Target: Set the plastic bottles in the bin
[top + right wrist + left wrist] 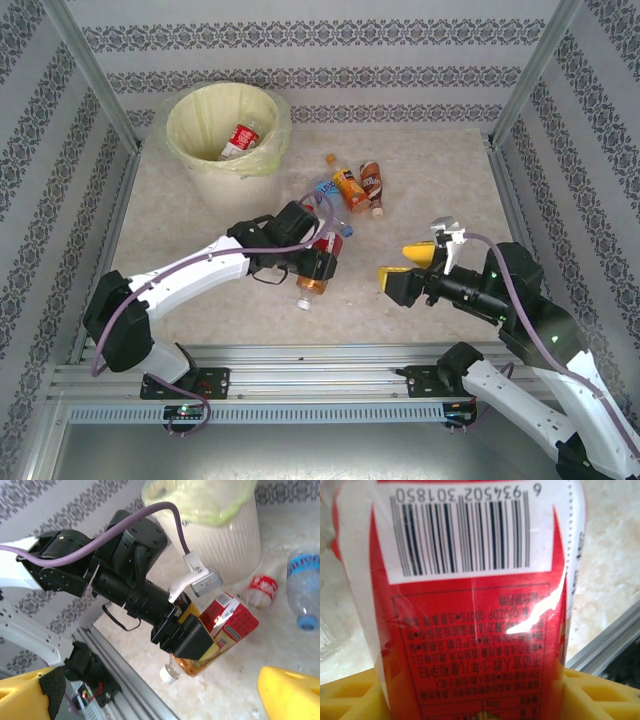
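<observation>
My left gripper (pixel 318 266) is shut on a red-labelled plastic bottle (pixel 313 275) with amber drink, its white cap (pixel 303 302) pointing at the near rail. The left wrist view has that red label (pixel 470 630) between the yellow fingers (pixel 350 700). From the right wrist I see the same bottle (pixel 232 622) in the left gripper (pixel 200 640), low over the table. The bin (pixel 205 160) stands at the far left with one red-labelled bottle (pixel 240 140) inside. My right gripper (pixel 415 262) hangs open to the right, nothing between its fingers (pixel 287 695).
Several bottles lie mid-table past the left gripper: an orange-labelled one (pixel 348 188), a brown one (pixel 372 186), a clear blue-labelled one (pixel 322 190) and a red-capped one (pixel 346 229). Metal frame posts and patterned walls close in the table; a rail (pixel 300 355) runs along the near edge.
</observation>
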{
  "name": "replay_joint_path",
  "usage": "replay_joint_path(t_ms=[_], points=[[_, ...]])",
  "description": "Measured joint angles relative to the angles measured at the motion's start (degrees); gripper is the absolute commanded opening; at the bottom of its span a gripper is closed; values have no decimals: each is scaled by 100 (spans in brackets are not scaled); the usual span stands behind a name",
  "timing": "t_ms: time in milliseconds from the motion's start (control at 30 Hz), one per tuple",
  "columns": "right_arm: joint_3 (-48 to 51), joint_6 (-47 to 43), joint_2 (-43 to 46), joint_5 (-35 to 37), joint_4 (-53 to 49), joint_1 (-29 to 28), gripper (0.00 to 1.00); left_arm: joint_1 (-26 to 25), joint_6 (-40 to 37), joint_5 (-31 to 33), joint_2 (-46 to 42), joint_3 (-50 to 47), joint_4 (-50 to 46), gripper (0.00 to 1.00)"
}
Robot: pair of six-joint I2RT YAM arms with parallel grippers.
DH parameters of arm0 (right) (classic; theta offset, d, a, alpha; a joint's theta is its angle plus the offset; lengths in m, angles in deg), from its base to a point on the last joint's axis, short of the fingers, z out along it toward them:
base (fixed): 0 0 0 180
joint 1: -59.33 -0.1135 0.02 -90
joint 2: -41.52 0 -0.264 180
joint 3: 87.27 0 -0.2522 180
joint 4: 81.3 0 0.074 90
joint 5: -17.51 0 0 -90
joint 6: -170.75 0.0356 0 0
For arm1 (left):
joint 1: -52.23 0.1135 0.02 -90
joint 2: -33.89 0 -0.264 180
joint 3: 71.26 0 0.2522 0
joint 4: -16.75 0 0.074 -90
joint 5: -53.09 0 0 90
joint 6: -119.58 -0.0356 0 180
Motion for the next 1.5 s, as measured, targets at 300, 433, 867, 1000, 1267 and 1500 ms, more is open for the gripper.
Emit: replay_joint_path(t_ms=[300, 433, 867, 1000, 1267, 1500], points=[[-83, 0, 304, 380, 839, 2, 98, 485, -125, -111, -133, 949, -654, 66], [-144, -2, 352, 533, 1086, 2, 98, 732, -214, -168, -151, 1644, -942, 67], [-286, -4, 343, 678, 1287, 0, 98, 2345, -540, -271, 13, 3960, -1613, 70], [-304, -11, 310, 680, 1274, 0, 98, 2828, -555, -271, 372, 4601, -1670, 69], [-481, -87, 299, 750, 1180, 0, 98, 3657, -555, -313, 1443, 5541, -1834, 69], [-481, -157, 350, 852, 1029, 0, 98, 4140, -319, -509, 2269, 6365, -1891, 68]])
